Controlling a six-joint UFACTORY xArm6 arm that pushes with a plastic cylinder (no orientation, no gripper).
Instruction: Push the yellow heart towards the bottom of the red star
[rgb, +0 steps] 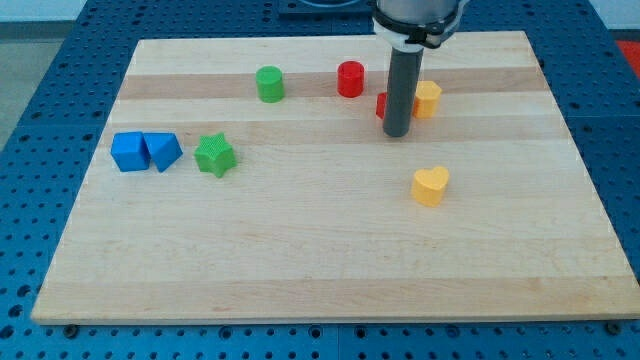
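Note:
The yellow heart (431, 186) lies on the wooden board, right of centre. The red star (383, 105) is mostly hidden behind my rod, so only a red sliver shows at the rod's left side. My tip (397, 133) stands just in front of the red star, above and to the left of the yellow heart, with a clear gap between tip and heart. A yellow block (428, 98) sits right beside the rod at the view's right; its shape is unclear.
A red cylinder (350, 79) and a green cylinder (269, 84) stand near the view's top. A blue cube (128, 151), a blue triangular block (163, 151) and a green star (214, 155) sit at the view's left. The board (300, 260) has edges on all sides.

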